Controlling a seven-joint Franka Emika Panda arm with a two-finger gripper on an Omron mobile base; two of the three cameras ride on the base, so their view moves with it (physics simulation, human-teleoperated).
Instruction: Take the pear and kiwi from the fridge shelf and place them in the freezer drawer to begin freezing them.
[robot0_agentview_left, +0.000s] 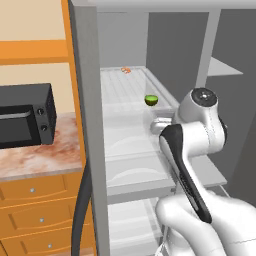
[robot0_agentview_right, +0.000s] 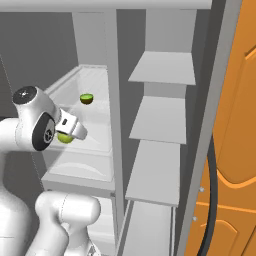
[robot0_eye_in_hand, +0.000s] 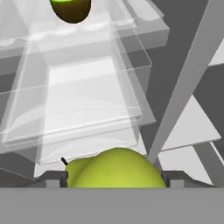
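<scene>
Pear (robot0_eye_in_hand: 116, 168) between end effector (robot0_eye_in_hand: 114, 177) fingers, stem pointing left

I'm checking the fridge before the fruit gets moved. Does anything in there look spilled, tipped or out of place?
Nothing stands out. The kiwi sits alone on the fridge shelf, a tiny orange item lies near its back, and the pear sits between the gripper's fingers. No spill or damage shows.
</scene>
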